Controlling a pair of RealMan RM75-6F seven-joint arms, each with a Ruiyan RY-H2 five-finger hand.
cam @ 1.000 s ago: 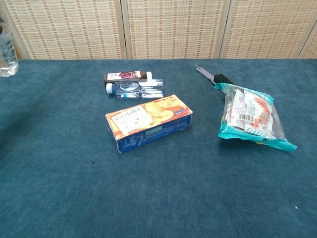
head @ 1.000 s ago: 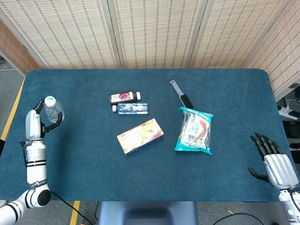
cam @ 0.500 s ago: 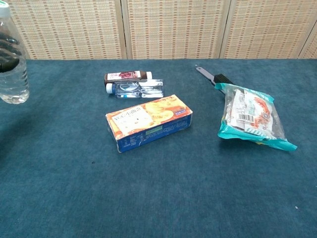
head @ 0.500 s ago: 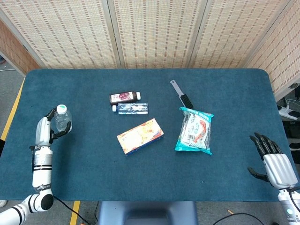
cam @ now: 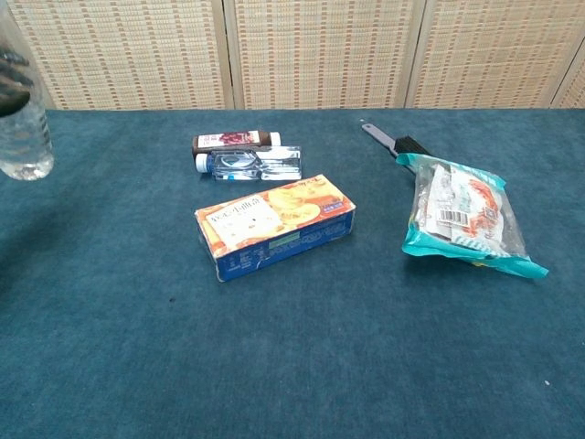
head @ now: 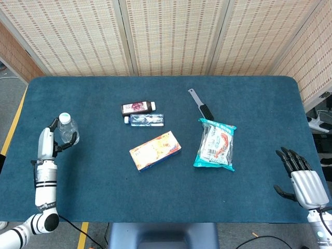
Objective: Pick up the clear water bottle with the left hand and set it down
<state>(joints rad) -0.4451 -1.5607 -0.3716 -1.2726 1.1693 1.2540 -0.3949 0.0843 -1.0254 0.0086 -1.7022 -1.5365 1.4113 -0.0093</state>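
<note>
My left hand (head: 48,142) grips the clear water bottle (head: 66,129) near the table's left edge. The bottle has a white cap and stands upright. In the chest view the bottle (cam: 23,128) shows at the far left, with dark fingers (cam: 13,75) wrapped around its upper part. Whether its base touches the cloth I cannot tell. My right hand (head: 302,178) hovers at the front right corner, fingers apart, holding nothing.
On the blue table (head: 104,176) lie a dark-labelled bottle (head: 138,107), a small clear bottle (head: 147,120), an orange box (head: 155,150), a teal snack bag (head: 216,144) and a brush (head: 201,105). A wicker screen stands behind.
The left hand lowered the bottle over the table, then rose slightly. The right hand has stayed in place.
</note>
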